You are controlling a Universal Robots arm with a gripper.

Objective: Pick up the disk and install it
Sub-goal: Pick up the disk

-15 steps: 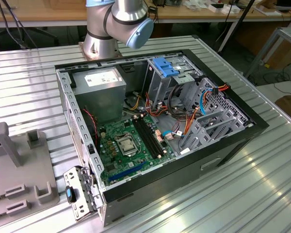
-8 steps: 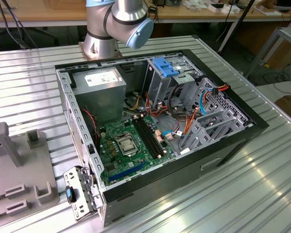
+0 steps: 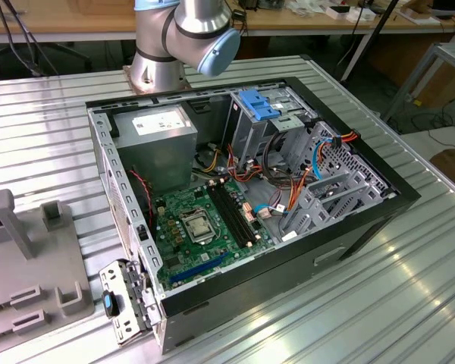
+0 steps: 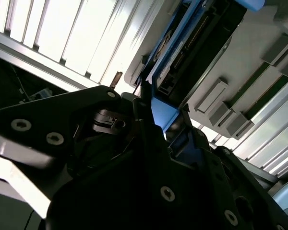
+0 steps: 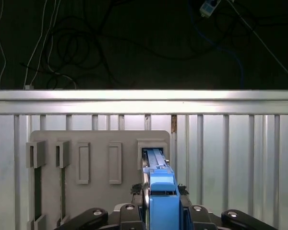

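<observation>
In the first wrist view the disk (image 5: 160, 178) stands on edge in the end slot of a grey slotted holder (image 5: 98, 141), its bright blue carrier facing the camera. My gripper (image 5: 162, 203) sits over it, with a dark finger pressed against each side of the blue carrier. In the second wrist view the same disk (image 4: 194, 45) shows its dark metal body and blue frame rising out of the holder (image 4: 261, 40), and my gripper (image 4: 165, 122) is closed around its blue end.
An open computer case (image 3: 364, 220) lies on the ribbed metal table (image 3: 409, 303), showing a motherboard (image 3: 201, 227), a power supply (image 3: 152, 133) and a metal drive cage topped by a blue bracket (image 3: 259, 103). The arm's base (image 3: 167, 45) stands behind the case. The grey holder (image 3: 30, 280) lies at the exterior view's left.
</observation>
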